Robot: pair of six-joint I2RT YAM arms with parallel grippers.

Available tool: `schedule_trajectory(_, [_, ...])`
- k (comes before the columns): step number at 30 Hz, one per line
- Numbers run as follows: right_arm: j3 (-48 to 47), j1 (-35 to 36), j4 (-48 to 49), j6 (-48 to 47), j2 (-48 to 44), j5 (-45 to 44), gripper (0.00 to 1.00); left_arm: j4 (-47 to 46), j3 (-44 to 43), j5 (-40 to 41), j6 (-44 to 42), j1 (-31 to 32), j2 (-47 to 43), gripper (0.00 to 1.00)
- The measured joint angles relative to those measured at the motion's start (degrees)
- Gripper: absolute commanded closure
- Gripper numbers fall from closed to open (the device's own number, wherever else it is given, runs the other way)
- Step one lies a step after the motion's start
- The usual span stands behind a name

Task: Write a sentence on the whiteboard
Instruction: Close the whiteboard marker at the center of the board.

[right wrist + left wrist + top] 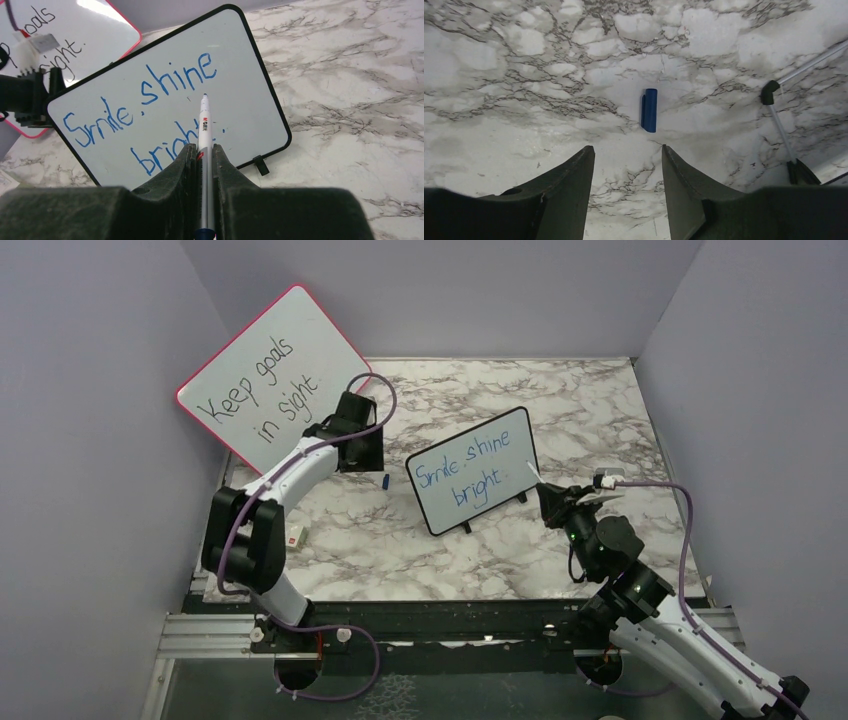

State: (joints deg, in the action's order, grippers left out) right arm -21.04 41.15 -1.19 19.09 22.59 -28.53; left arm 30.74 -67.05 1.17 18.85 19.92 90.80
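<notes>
Near the table's right edge, the right end effector (202, 150) is clamped on a slim silver marker (204, 125). Its two dark fingers press against the barrel from either side, and the marker's tip sticks out ahead of them. The tip points at the whiteboard (240, 100) and lies over its white face, in the gap between the two written lines. Whether the tip touches the surface cannot be told.

The whiteboard stands on its small black feet about the middle of the table (600, 410), tilted back, with its face turned toward the near right corner. The sentence (150, 100) is in blue handwriting, "Smile, shine" on the upper line and "bright" below it.

Toward the left edge, the left end effector (628, 150) hangs above the marble top with its fingers apart and nothing between them. Just beyond its fingertips a blue marker cap (649, 110) lies flat on the table, touching neither finger.

In the far left corner, a larger red-framed board (270, 375) leans against the wall. It bears "Keep goals in sight" in black and stands well apart from the whiteboard.
</notes>
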Motion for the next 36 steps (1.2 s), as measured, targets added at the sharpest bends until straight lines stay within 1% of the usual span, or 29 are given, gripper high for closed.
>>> schedule_trajectory(5, [0.2,0.0,0.0,0.04,-0.15,0.0,0.99,0.48,-1.29,0.31,1.16,2.01,7.63,0.57])
schedule_trajectory(9, [0.22,0.0,0.0,0.35,-0.15,0.0,0.99,0.02,-2.08,0.52,1.77,3.52,11.52,0.61])
schedule_trajectory(19, [0.24,0.0,0.0,0.37,0.24,-0.04,0.99,-1.22,-5.51,1.33,1.7,4.11,15.89,0.67])
schedule_trajectory(29, [0.24,0.0,0.0,0.37,1.4,-0.07,0.99,-1.46,-5.4,1.88,1.38,4.33,17.59,0.72])
schedule_trajectory(31, [0.24,0.0,0.0,0.37,1.49,-0.04,0.99,-1.49,-5.31,2.12,1.25,4.46,17.59,0.75])
schedule_trajectory(36, [0.24,0.0,0.0,0.37,1.49,-0.07,0.99,-1.38,-5.14,3.52,0.59,4.92,17.55,0.87])
